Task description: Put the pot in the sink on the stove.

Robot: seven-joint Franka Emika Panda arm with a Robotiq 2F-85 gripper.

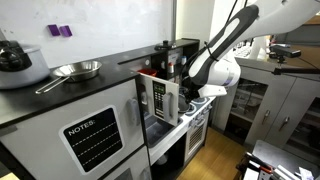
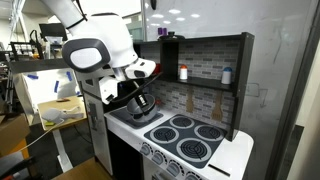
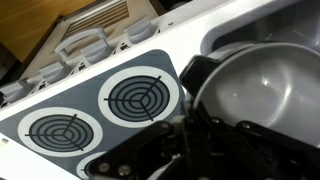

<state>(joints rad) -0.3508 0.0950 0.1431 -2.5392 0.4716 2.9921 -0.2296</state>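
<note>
- One small round pot (image 3: 262, 85) fills the right side of my wrist view. It is silver-grey metal, smooth and shiny inside, with a darker rim.
- It looks about as wide as the burner ring (image 3: 141, 96) next to it.
- The pot is at the sink (image 3: 222, 40), just beside the stove (image 3: 92, 98) in the white toy kitchen. It hangs a little above the sink bottom.
- Two dark grey rings with white outlines show on the dark grey stove top in my wrist view.
- My gripper (image 3: 200, 140) is right over the near rim of the pot. The fingers (image 3: 185, 135) look dark and blurry, but they are pinching the rim.
- In an exterior view the arm bends down over the sink end. There the pot shows as a dark round shape under the gripper.
</note>
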